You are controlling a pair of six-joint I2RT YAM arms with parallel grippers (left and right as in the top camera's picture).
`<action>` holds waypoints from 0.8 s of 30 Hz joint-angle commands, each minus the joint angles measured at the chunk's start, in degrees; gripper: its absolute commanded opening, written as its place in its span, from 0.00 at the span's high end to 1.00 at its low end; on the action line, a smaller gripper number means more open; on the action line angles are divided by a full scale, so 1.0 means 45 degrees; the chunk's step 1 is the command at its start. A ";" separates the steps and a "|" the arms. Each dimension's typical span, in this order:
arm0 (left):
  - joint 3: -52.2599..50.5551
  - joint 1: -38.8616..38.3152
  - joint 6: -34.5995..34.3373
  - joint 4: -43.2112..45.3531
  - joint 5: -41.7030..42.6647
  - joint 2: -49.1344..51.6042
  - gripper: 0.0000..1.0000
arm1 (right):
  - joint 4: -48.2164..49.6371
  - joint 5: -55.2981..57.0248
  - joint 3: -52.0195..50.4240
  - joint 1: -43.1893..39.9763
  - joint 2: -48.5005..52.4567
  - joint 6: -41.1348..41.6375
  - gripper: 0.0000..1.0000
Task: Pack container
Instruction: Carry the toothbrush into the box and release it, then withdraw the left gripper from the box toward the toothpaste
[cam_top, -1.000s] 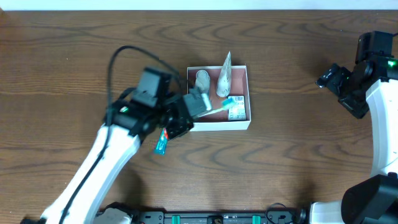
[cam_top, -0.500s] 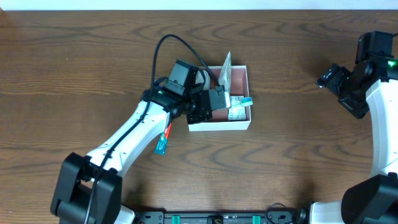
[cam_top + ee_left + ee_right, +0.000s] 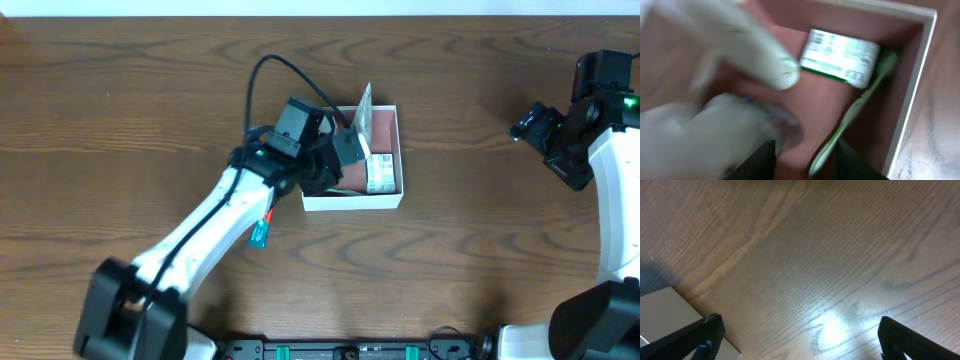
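Container [image 3: 352, 201] w/ 1 toothbrush [image 3: 850, 117]; 1 labelled pkt [image 3: 840, 57]; 1 white tube [image 3: 362, 112]

Blurred and covered
The left wrist view is smeared; overhead, the left gripper [image 3: 345, 150] hides the container [image 3: 360, 200]'s left half.

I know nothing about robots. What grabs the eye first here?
The left gripper hangs over a white-walled container in the middle of the wooden table. Inside lie a green toothbrush along one wall and a labelled packet beside it. A small blue-and-red tube lies outside on the table, beside the left arm.
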 commanded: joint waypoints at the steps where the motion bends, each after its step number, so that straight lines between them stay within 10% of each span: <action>1: 0.0097 0.0024 -0.2535 -0.0573 -0.1865 -0.1919 0.60 | -0.0005 0.0092 0.0131 -0.0087 -0.0083 -0.0160 0.01; 12: -0.0194 0.2186 -1.0384 -0.4770 -0.5289 -0.3371 0.38 | -0.0005 0.0092 0.0131 -0.0087 -0.0083 -0.0160 0.01; 24: -0.0996 0.2584 -1.0282 -0.5149 -0.4269 0.0384 0.42 | -0.0005 0.0092 0.0131 -0.0087 -0.0083 -0.0160 0.01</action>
